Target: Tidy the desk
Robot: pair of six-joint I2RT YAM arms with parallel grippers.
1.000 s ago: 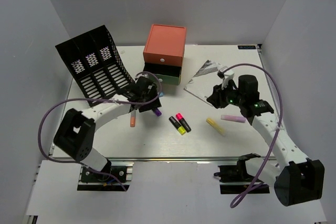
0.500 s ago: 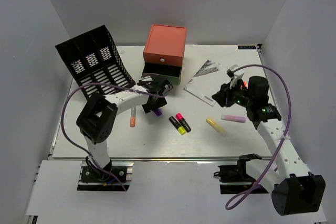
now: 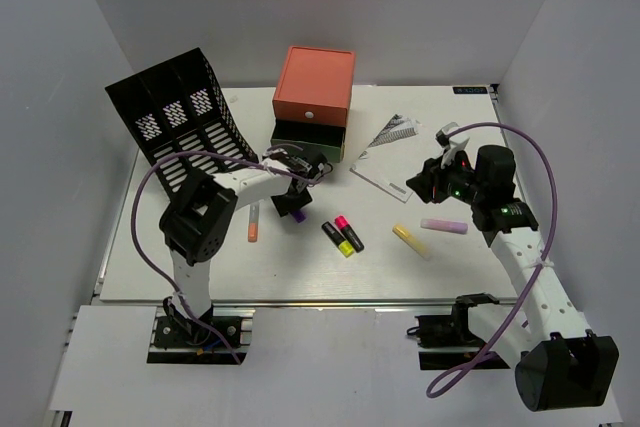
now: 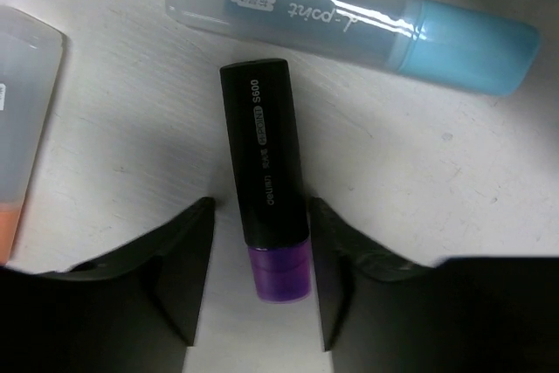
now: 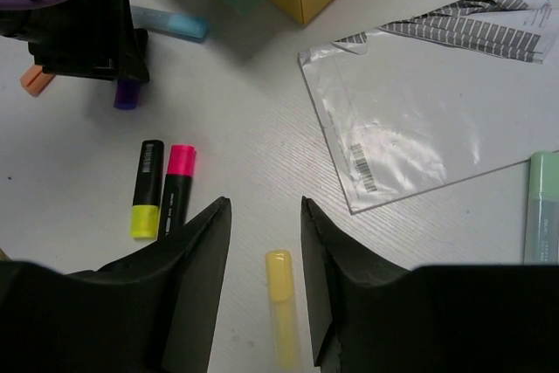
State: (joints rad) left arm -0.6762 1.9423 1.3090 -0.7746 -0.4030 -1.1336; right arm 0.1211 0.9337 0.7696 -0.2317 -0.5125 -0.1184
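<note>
Left gripper [image 4: 260, 246] is hanging low over the large white rectangular desk [image 3: 300, 272], which is spreading under both arms with its metal rail along the near edge. Jaws are standing part-open, straddling a black plastic highlighter with a purple cap [image 4: 265, 172]; bare desk is showing on one side, so nothing is clamped yet. Probably lining up for a pick. This highlighter is lying left of the desk's centre, just beside a frosted pen with a blue cap [image 4: 349, 19], near the orange, green and yellow drawer unit [image 3: 315, 97] at the far edge; its green drawer is sitting pulled out, likely the destination. Right gripper [image 5: 262, 233] is hovering empty, half-spread, above a yellow highlighter [image 5: 281, 303] right of centre.
</note>
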